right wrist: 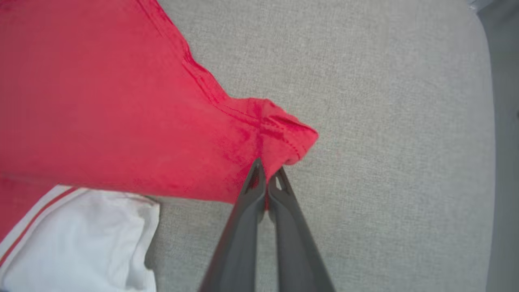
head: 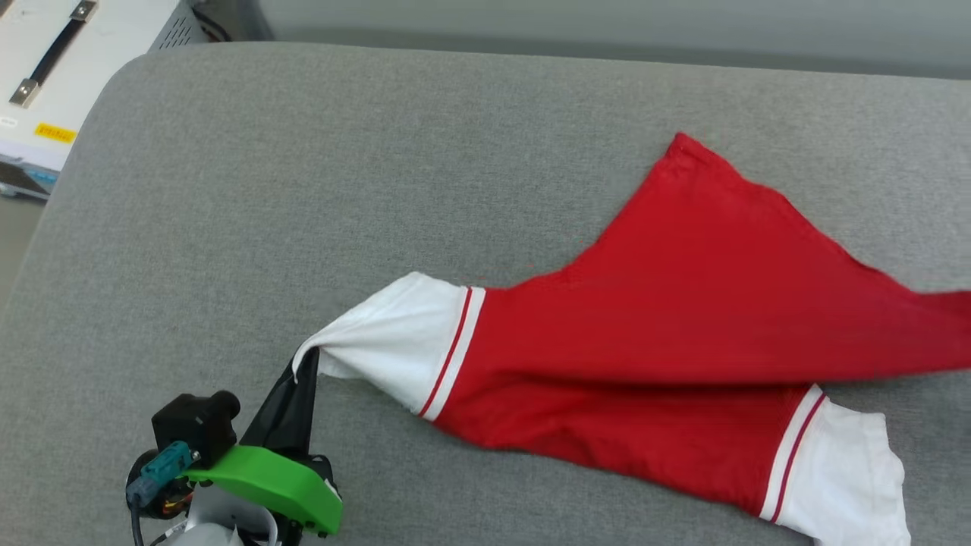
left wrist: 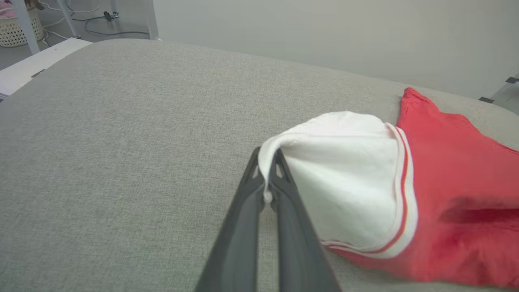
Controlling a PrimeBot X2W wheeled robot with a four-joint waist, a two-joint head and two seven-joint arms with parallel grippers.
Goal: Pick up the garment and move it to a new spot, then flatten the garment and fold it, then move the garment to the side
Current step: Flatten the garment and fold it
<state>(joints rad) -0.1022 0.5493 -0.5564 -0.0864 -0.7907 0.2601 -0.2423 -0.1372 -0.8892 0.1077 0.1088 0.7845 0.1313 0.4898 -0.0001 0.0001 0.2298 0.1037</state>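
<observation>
The garment (head: 683,303), a red jersey with white sleeves and red-and-white stripe trim, lies spread over the right half of a grey padded surface (head: 303,189). My left gripper (head: 307,360) at the lower left is shut on the edge of one white sleeve (head: 387,345); in the left wrist view the left gripper (left wrist: 267,162) pinches that white cloth (left wrist: 344,174) between its dark fingers. In the right wrist view my right gripper (right wrist: 267,170) is shut on a hemmed red corner of the garment (right wrist: 279,134). The other white sleeve (head: 842,478) lies at the lower right.
A white box with a black handle (head: 53,68) stands off the surface's far left corner. The surface's rounded edge (head: 45,220) runs down the left side. Bare grey surface stretches across the left and the back. A grey floor strip (right wrist: 502,162) borders the surface in the right wrist view.
</observation>
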